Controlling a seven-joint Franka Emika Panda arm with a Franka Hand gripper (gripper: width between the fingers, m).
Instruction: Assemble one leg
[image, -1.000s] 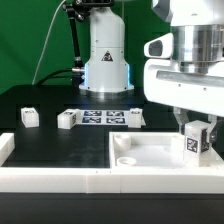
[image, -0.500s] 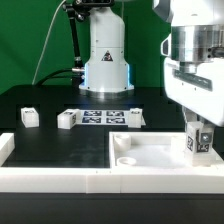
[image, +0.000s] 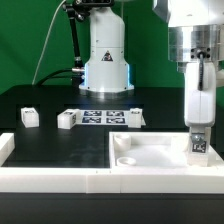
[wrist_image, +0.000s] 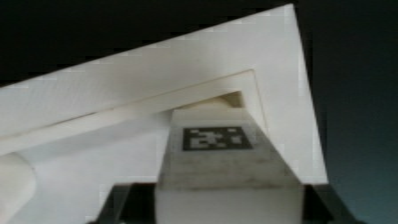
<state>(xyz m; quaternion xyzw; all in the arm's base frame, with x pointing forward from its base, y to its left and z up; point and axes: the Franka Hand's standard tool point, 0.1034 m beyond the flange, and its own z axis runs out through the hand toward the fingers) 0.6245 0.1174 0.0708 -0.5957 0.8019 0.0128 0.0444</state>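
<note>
Turned leg (image: 198, 143) stands upright between fingers (image: 197, 88).

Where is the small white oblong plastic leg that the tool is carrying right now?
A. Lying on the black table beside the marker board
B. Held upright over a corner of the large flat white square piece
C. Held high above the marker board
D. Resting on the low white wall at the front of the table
B: the tool grips the small white oblong plastic leg upright, its tag visible, at a corner of the large flat white square piece.
</note>
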